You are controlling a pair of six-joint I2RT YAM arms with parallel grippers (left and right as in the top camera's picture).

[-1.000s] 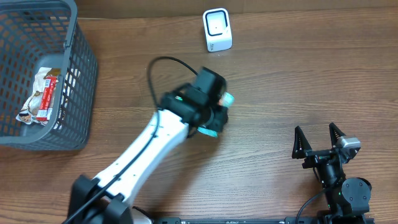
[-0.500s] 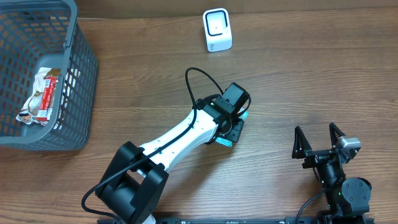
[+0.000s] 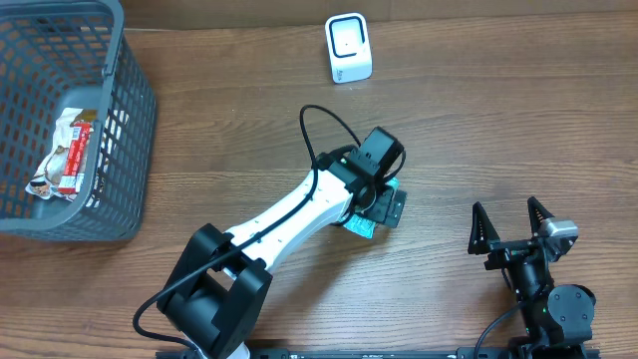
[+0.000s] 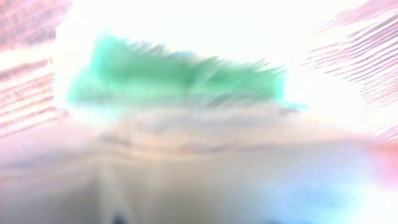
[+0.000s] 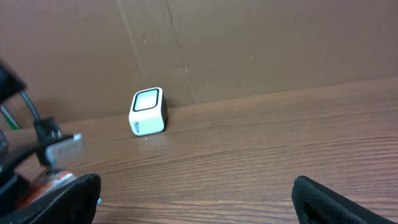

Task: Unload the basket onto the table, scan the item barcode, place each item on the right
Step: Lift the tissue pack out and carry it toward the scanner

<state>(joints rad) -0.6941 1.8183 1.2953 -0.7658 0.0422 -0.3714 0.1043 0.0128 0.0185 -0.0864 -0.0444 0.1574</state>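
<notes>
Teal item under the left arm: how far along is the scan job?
Done: the teal item is out on the table, well short of the white scanner; whether it was scanned cannot be told. In hand: the left hand sits over it, grip unclear since the wrist view is washed out. Left: another packet lies in the basket. The right hand is parked open.
</notes>
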